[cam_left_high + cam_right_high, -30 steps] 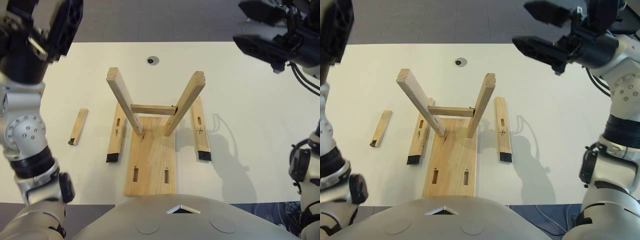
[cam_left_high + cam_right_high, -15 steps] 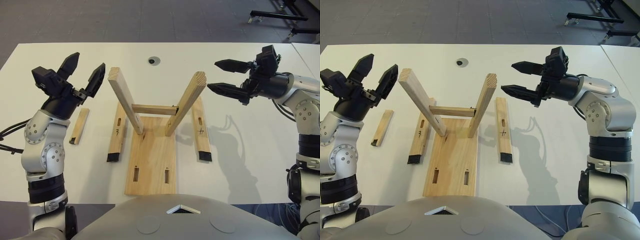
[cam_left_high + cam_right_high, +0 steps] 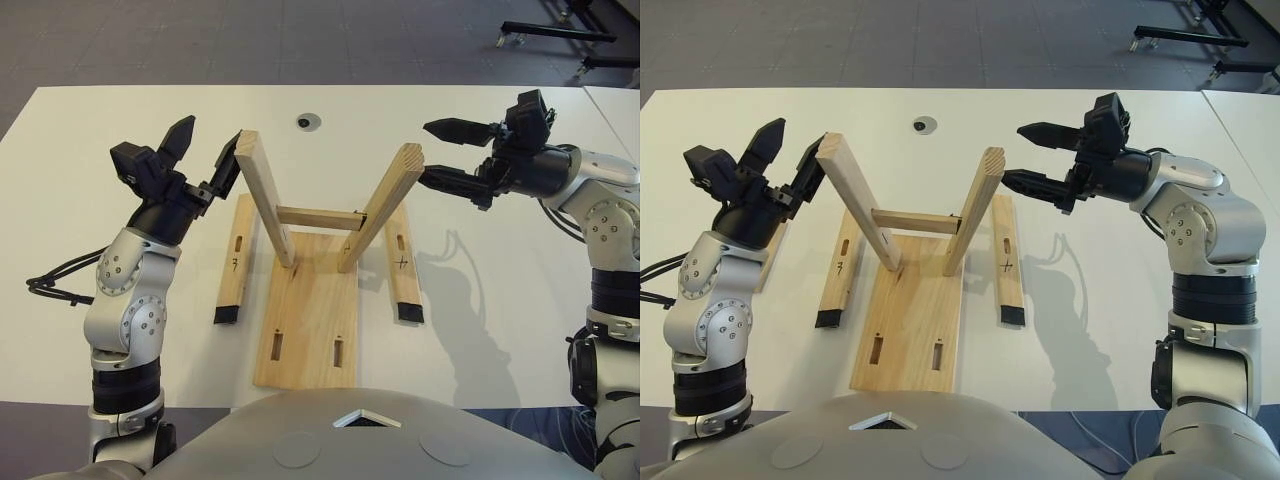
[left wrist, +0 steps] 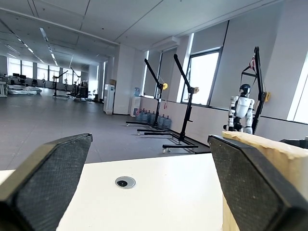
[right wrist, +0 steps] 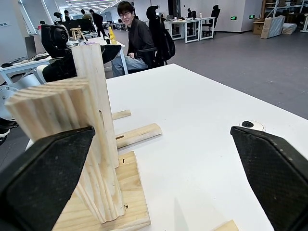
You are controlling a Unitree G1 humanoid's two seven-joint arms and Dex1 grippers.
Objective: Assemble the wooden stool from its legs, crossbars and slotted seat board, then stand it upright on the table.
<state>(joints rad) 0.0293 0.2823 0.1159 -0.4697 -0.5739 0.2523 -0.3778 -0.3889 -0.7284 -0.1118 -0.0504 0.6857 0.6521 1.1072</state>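
The slotted seat board (image 3: 305, 335) lies flat on the white table (image 3: 520, 300). Two legs stand in its far slots and lean outward: the left leg (image 3: 265, 200) and the right leg (image 3: 383, 205). A crossbar (image 3: 318, 216) joins them. Two more legs lie flat, one (image 3: 235, 265) on the left of the board and one (image 3: 402, 265) on the right. My left gripper (image 3: 207, 150) is open, one finger close beside the left leg's top (image 4: 269, 159). My right gripper (image 3: 425, 152) is open just off the right leg's top (image 5: 48, 106). Neither holds anything.
A round cable grommet (image 3: 303, 121) sits in the table at the back centre. A short loose wooden piece (image 5: 120, 114) lies on the table to the left of the flat left leg. Bare table stretches to the right of the parts and along the far edge.
Both arms have come down and inward from the view's upper corners. The left gripper has moved right to the left leg's top, and the right gripper has edged left to the right leg's top.
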